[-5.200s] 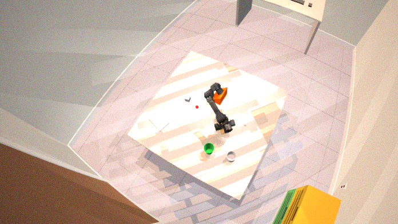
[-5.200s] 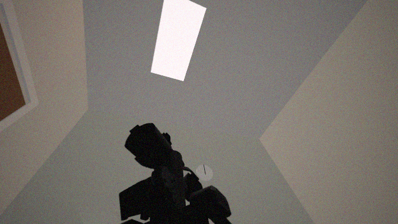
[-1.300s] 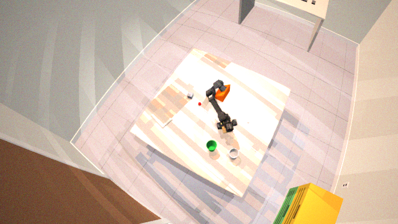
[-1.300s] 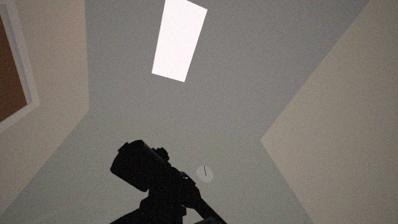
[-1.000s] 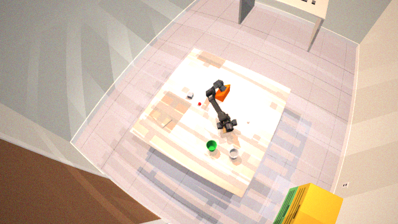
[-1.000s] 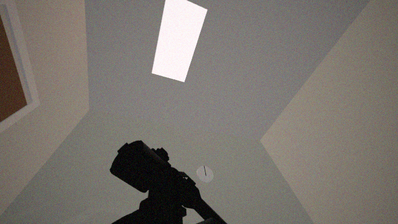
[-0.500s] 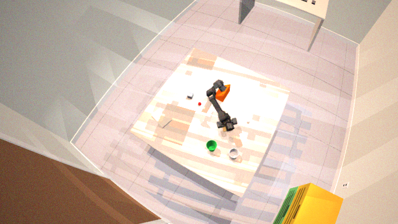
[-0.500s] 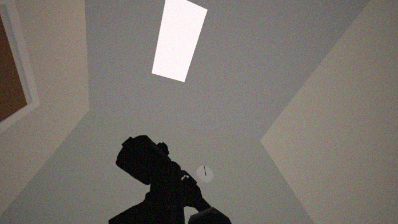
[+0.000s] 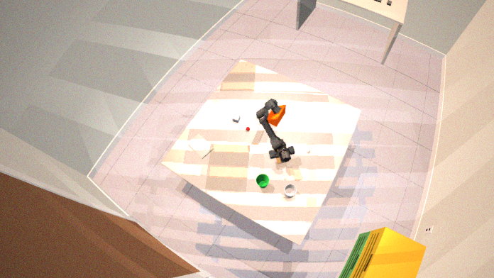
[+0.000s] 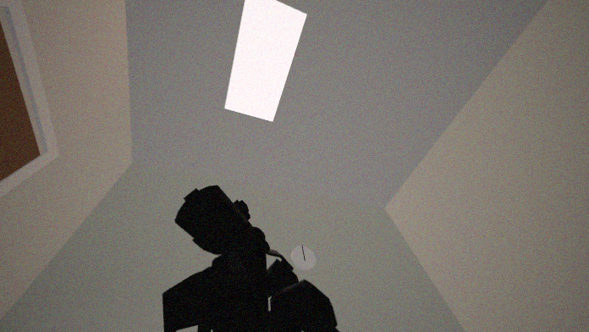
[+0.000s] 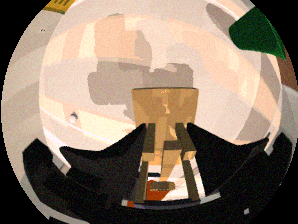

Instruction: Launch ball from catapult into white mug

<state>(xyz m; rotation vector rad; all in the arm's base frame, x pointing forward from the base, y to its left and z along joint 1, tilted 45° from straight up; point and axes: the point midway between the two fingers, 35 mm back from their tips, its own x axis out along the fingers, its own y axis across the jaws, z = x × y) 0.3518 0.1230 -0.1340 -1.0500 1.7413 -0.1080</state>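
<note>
The wooden catapult [image 9: 278, 159] [image 11: 165, 104] stands on the table, mostly under the gripper in the top view. My gripper [image 9: 282, 155] [image 11: 166, 126] is shut on the catapult, one dark finger on each side of its wooden frame in the wrist view. The white mug [image 9: 290, 191] stands upright beyond the catapult and is not made out in the wrist view. A small red ball [image 9: 248, 128] lies on the table left of the arm. A small whitish ball [image 9: 309, 151] [image 11: 73, 118] lies to the catapult's right in the top view. The catapult's cup is not clearly visible.
A green cup [image 9: 262, 181] [image 11: 256, 34] stands left of the mug. An orange block [image 9: 277, 116] is beside the arm's base. A small grey cube [image 9: 235, 118] and a pale notebook [image 9: 199, 145] lie to the left. The exterior view shows only the dark arm [image 10: 237, 275] against the ceiling.
</note>
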